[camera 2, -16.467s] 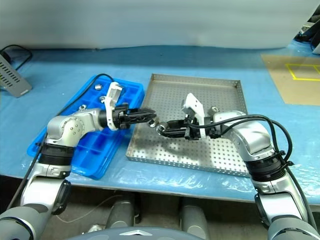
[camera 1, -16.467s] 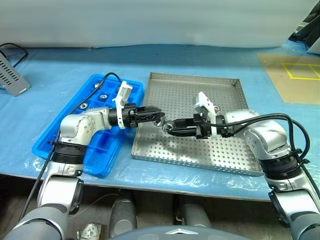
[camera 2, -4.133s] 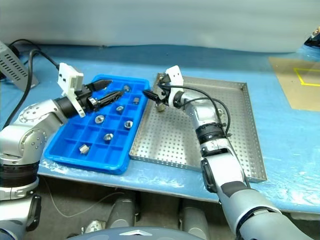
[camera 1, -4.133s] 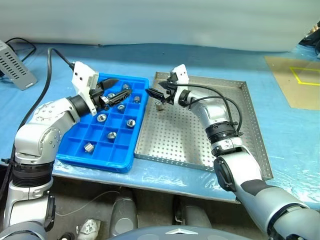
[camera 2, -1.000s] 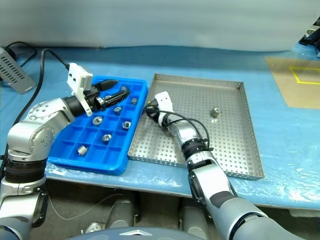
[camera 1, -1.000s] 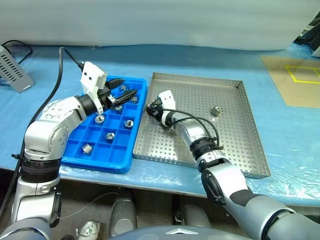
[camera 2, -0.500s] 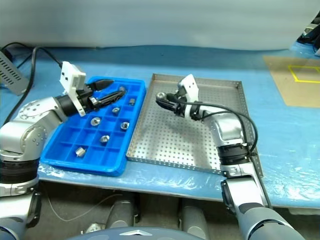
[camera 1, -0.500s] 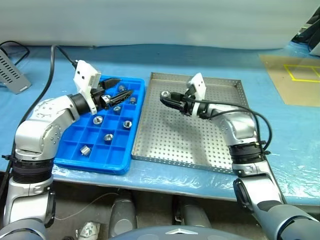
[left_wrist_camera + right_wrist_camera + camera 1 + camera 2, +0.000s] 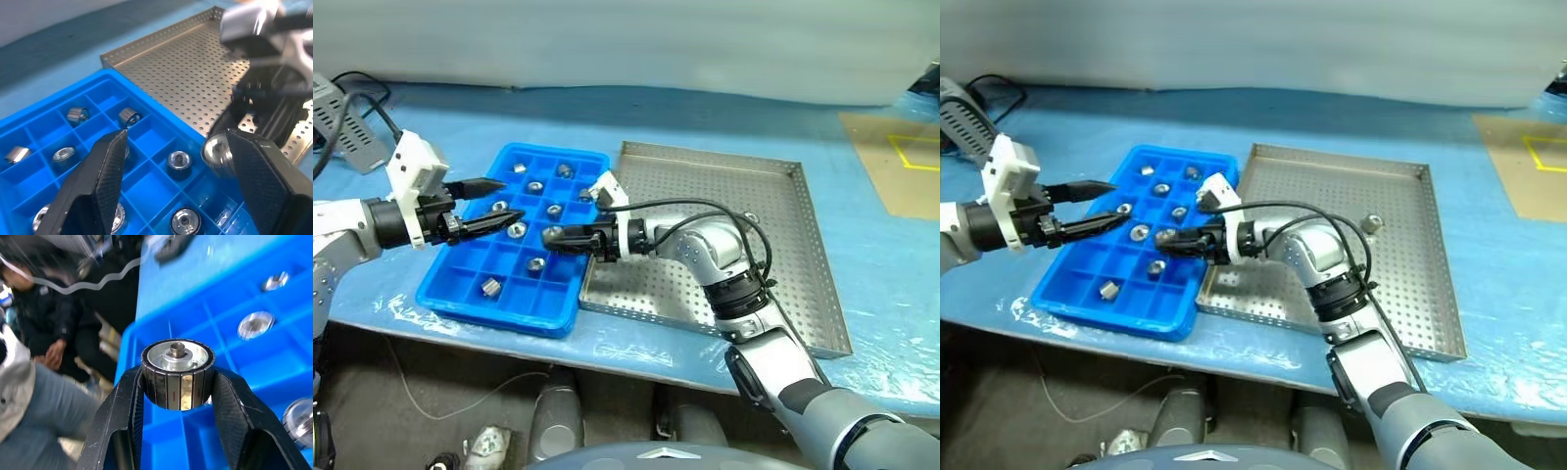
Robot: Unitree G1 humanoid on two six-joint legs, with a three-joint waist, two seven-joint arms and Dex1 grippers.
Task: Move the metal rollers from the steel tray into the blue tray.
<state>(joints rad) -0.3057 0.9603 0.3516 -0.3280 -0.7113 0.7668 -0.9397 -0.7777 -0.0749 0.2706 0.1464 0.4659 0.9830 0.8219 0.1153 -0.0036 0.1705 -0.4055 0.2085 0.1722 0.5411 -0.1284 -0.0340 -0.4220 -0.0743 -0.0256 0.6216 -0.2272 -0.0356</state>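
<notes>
1. Right wrist view shows the right pincer (image 9: 177, 382) clenched on a roller (image 9: 177, 373), its two fingers (image 9: 124, 416) pressed to the roller's sides, with blue compartments behind.
2. From the head views, that pincer hangs over the blue tray (image 9: 460, 305), above its middle compartments, reaching in from the right.
3. Several rollers lie in separate compartments, one near the tray's near left corner (image 9: 491, 286).
4. One roller (image 9: 750, 218) lies on the steel tray (image 9: 822, 323), near its right rim.
5. Left pincer (image 9: 494, 201) hangs released over the blue tray's left edge, its fingers apart and holding nothing.
6. Both trays sit side by side on a blue-covered surface (image 9: 881, 264), the blue tray to the left.
</notes>
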